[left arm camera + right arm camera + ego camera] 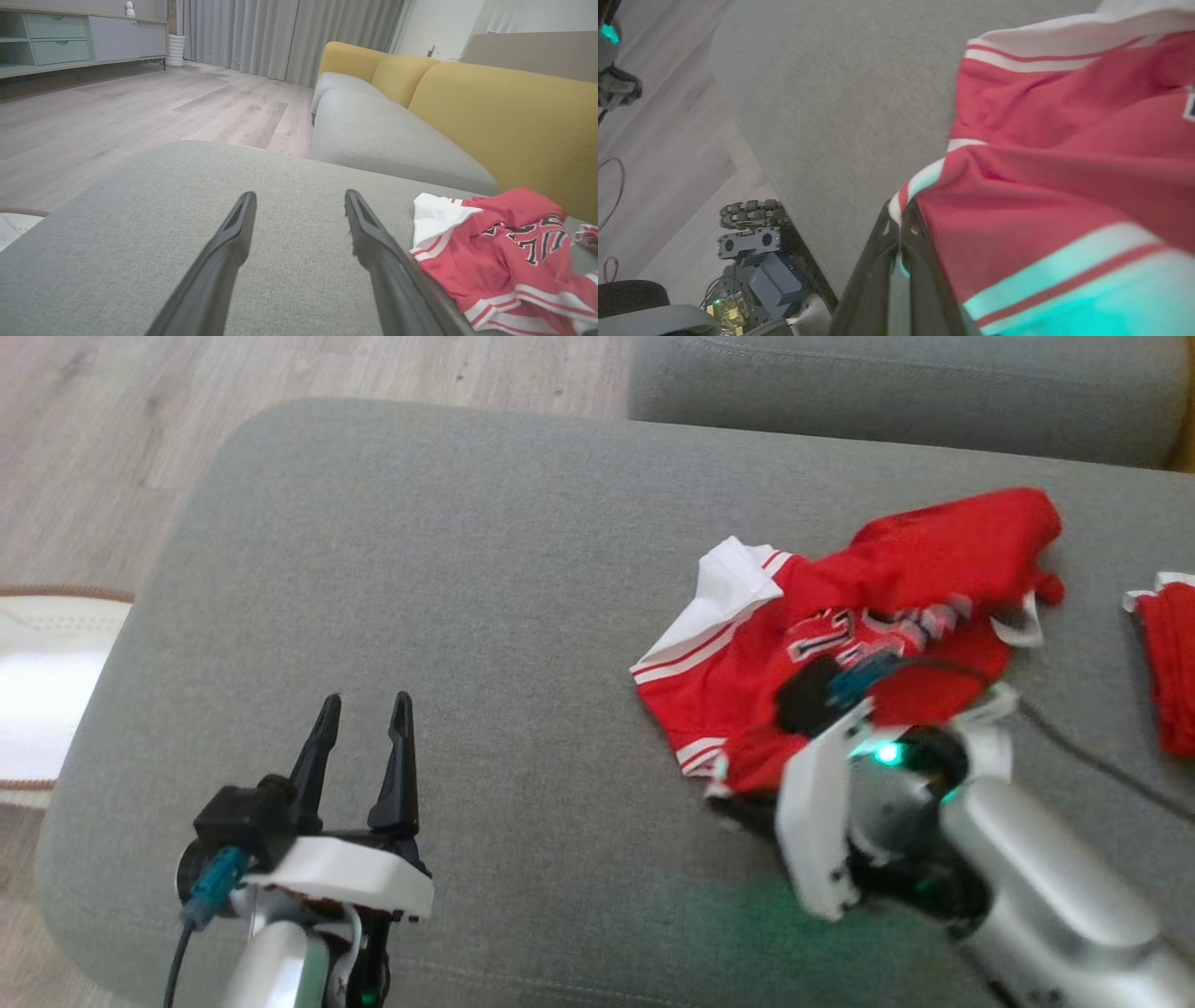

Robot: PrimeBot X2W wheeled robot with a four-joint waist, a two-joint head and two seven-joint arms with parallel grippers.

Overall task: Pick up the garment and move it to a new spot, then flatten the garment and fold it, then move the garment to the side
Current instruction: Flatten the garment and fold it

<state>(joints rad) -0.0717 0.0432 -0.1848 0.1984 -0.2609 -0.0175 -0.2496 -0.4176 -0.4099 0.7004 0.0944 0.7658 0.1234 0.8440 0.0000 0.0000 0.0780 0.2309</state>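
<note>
The garment [840,644] is a red jersey with white stripes and dark lettering, crumpled on the grey sofa cushion [467,569] at the right. My right gripper [724,793] is at its near corner, and in the right wrist view the fingers [901,219] are pressed together on the garment's [1041,186] striped edge. My left gripper [364,709] hovers open over bare cushion at the lower left, well left of the garment [504,252]; its fingers [243,219] stand wide apart.
Another red and white piece of cloth [1167,653] lies at the cushion's far right edge. A second grey cushion [906,383] and a yellow backrest [504,121] lie beyond. Wooden floor [93,448] is to the left, and the robot's base [756,270] stands beside the cushion.
</note>
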